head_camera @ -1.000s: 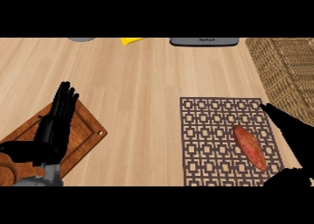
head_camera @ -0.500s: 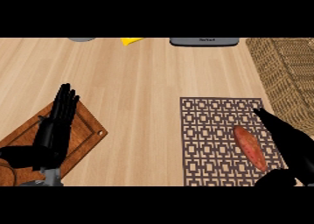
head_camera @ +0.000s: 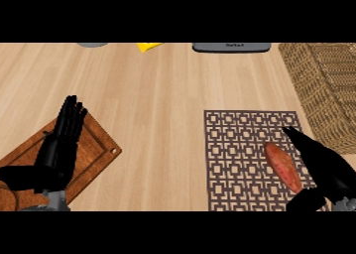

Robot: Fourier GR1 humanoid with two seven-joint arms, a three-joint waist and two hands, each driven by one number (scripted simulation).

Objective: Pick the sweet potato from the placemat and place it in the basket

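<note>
Head view: sweet potato (head_camera: 283, 167) lies just left of right hand (head_camera: 328, 168) fingers.

Bare counter (head_camera: 158, 99) lies open between placemat (head_camera: 243, 149) and basket (head_camera: 326, 84), whose wicker wall rises.

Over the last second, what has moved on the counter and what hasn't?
The right robot hand has slid leftward over the placemat, closing in beside the sweet potato, fingers straight, nothing grasped yet. The left robot hand stays open over the wooden board. Sweet potato, placemat and basket have not moved.
</note>
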